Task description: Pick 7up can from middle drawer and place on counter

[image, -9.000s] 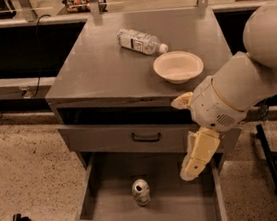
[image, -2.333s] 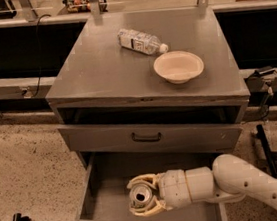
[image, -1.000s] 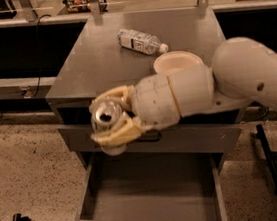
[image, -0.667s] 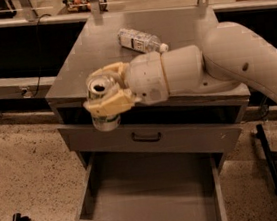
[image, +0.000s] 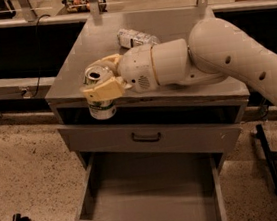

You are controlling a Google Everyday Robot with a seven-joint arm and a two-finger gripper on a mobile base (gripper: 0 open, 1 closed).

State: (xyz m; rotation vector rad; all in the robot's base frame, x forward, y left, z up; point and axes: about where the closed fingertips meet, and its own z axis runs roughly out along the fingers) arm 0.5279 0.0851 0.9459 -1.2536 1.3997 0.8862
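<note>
My gripper (image: 102,81) is shut on the 7up can (image: 100,106), a pale silver can with green markings and a shiny pull-tab top. It holds the can upright in the air at the front left edge of the counter (image: 169,33), with the can's lower half in front of the counter's lip. The middle drawer (image: 153,191) stands pulled open below, and its flat grey floor is bare. My white arm (image: 234,65) reaches in from the right across the counter.
A clear plastic water bottle (image: 134,37) lies on its side at the back of the counter. A shut grey drawer front with a dark handle (image: 146,138) sits between counter and open drawer. A dark stand (image: 268,162) is at the right, speckled floor at the left.
The can has been taken out of the drawer and raised. Since a second ago it has moved up and a little left, to the counter's front left edge.
</note>
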